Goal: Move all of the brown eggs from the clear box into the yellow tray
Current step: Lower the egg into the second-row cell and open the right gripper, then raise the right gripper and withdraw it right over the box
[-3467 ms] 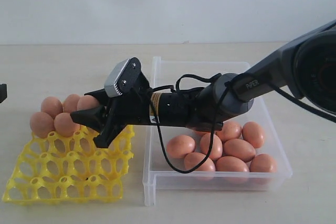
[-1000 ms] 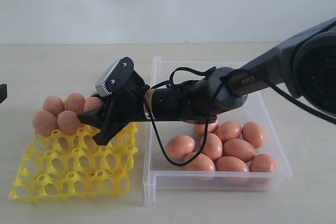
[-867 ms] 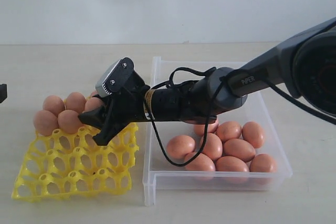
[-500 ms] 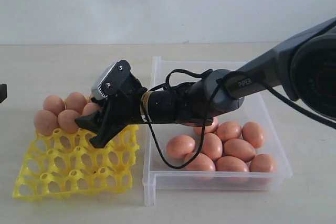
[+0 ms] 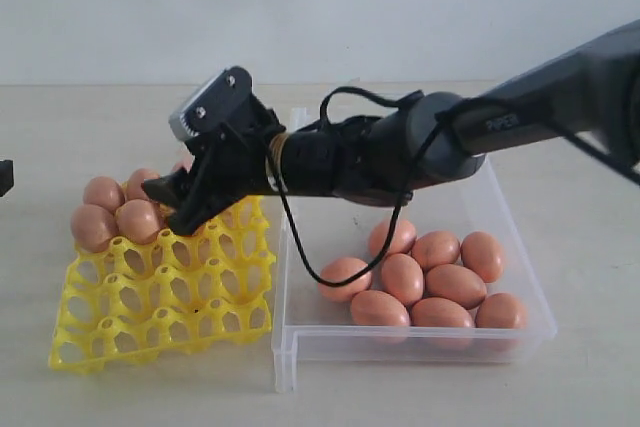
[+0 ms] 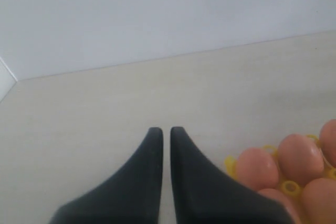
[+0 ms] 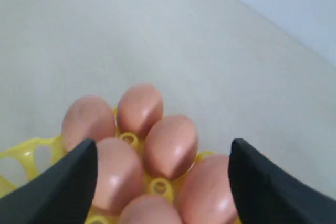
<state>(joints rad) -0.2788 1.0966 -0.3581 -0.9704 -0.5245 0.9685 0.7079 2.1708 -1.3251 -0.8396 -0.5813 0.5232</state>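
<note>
brown eggs (image 5: 110, 219) in the yellow tray (image 5: 160, 312) could get clipped, or the light tray dragged, if the right gripper (image 5: 165, 207) pulls back low; it hangs wide open and empty just above that far-corner cluster, the rest lie in the clear box (image 5: 410, 355) to the right of it; left gripper (image 6: 161, 129) closed, beside the tray

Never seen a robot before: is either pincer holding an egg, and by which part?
Neither. The right pincer is open, empty, above the eggs in the tray; the left pincer is shut on nothing.
</note>
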